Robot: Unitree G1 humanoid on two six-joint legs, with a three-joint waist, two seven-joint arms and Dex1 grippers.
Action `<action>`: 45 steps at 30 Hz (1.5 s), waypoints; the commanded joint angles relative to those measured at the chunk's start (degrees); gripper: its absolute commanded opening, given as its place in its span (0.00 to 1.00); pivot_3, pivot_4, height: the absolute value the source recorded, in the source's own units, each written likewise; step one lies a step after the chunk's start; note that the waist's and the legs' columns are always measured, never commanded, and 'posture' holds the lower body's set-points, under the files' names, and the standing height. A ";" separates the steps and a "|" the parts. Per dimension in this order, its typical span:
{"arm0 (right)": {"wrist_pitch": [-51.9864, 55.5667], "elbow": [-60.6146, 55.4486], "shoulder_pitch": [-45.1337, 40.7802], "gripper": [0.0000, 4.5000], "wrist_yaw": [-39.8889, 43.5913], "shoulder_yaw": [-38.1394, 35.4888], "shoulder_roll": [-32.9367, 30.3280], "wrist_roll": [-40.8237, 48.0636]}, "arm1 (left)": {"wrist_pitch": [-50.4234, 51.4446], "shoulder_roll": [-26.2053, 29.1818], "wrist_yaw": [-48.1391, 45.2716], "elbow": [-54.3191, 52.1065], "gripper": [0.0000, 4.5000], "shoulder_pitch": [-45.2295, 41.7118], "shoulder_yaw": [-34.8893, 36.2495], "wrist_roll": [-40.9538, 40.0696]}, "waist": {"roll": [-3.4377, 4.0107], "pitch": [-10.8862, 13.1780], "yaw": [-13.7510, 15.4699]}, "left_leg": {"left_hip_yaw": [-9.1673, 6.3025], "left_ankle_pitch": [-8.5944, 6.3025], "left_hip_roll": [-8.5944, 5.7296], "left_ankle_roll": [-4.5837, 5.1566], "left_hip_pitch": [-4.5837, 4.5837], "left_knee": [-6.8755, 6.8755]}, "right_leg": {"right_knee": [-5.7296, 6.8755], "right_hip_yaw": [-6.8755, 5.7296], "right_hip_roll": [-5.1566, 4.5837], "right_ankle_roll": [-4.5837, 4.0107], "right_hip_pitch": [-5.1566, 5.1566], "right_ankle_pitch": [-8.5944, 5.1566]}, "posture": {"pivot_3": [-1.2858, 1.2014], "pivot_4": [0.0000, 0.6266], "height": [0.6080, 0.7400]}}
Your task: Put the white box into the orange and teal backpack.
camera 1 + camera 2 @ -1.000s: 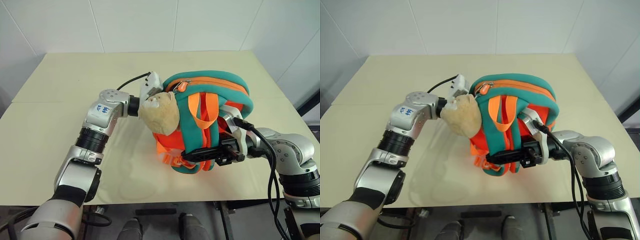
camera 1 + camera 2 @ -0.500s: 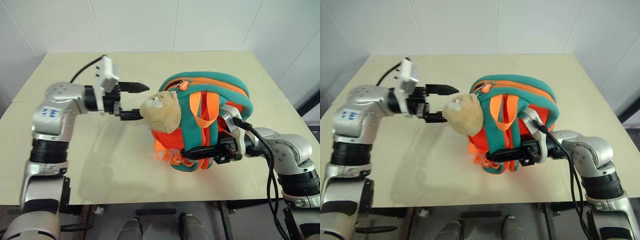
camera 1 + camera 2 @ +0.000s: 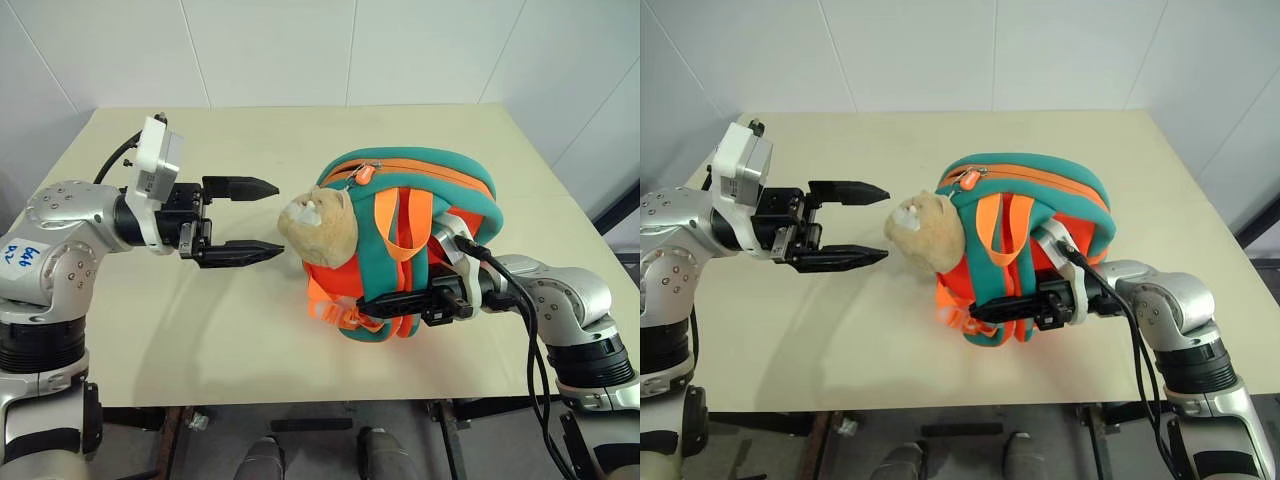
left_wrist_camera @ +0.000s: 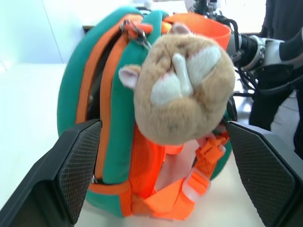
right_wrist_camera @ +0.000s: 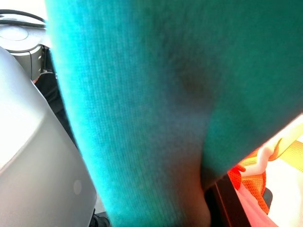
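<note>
The orange and teal backpack [image 3: 430, 190] stands on the table, right of centre, with a tan plush animal [image 3: 320, 228] hanging on its left side. My left gripper [image 3: 280, 217] hovers level just left of the plush, open and holding nothing. In the left wrist view its fingers [image 4: 80, 165] frame the plush [image 4: 184, 90] and the backpack [image 4: 90, 85] without touching them. My right gripper [image 3: 375, 303] lies across the backpack's lower front, shut on its teal trim [image 5: 165, 94]. The white box is hidden.
The beige table [image 3: 200, 330] runs back to a white tiled wall. Its front edge lies close below both arms. A black cable [image 3: 540, 350] loops beside my right forearm.
My left gripper has drawn back to the left, away from the plush and the backpack's top, and has opened wide. The right gripper has kept its hold and place.
</note>
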 commanded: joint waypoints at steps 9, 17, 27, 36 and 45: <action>-0.34 -2.06 0.02 0.00 -0.03 -0.59 0.70 0.71 | -3.46 -5.74 3.07 -0.56 0.87 -1.89 -4.44 0.01 | 0.00 0.00 -0.07 | 0.00 0.00 0.00 0.00 0.00 0.00 | 0.00 0.00 0.00 0.00 -0.01 0.00 | 0.52 0.24 1.00; -0.39 -2.82 0.91 0.00 -1.47 -1.39 0.89 1.17 | -5.37 -2.67 1.74 4.04 0.38 -4.79 -2.46 1.34 | 0.00 0.00 -0.12 | 0.00 0.01 -0.01 0.00 0.00 0.02 | 0.01 0.00 0.01 0.00 0.00 0.00 | 0.52 0.24 1.00; -0.30 -4.60 2.91 0.00 -3.56 -2.64 0.95 2.05 | -13.04 9.88 -3.92 23.45 0.18 -6.36 -6.24 12.46 | 0.00 0.00 -0.16 | 0.01 0.00 0.00 0.00 0.05 0.01 | 0.09 0.00 0.02 -0.05 -0.01 -0.03 | 0.52 0.24 1.00; 0.16 -7.88 6.09 0.00 -9.28 -5.20 3.02 4.65 | -33.61 -6.80 1.63 49.19 0.18 -2.22 -13.63 25.13 | -0.04 -0.02 0.18 | 0.01 0.01 -0.01 0.01 0.35 0.00 | 0.12 0.00 0.00 -0.06 0.29 -0.03 | 0.52 0.24 1.00; -2.58 -9.83 9.53 0.00 -14.55 -5.62 4.41 3.10 | -40.52 -12.49 2.74 53.08 0.18 1.27 -14.28 27.61 | -0.07 -0.06 0.12 | 0.04 0.01 -0.01 0.02 0.61 -0.01 | 0.17 0.01 -0.02 -0.09 0.48 0.00 | 0.52 0.24 1.00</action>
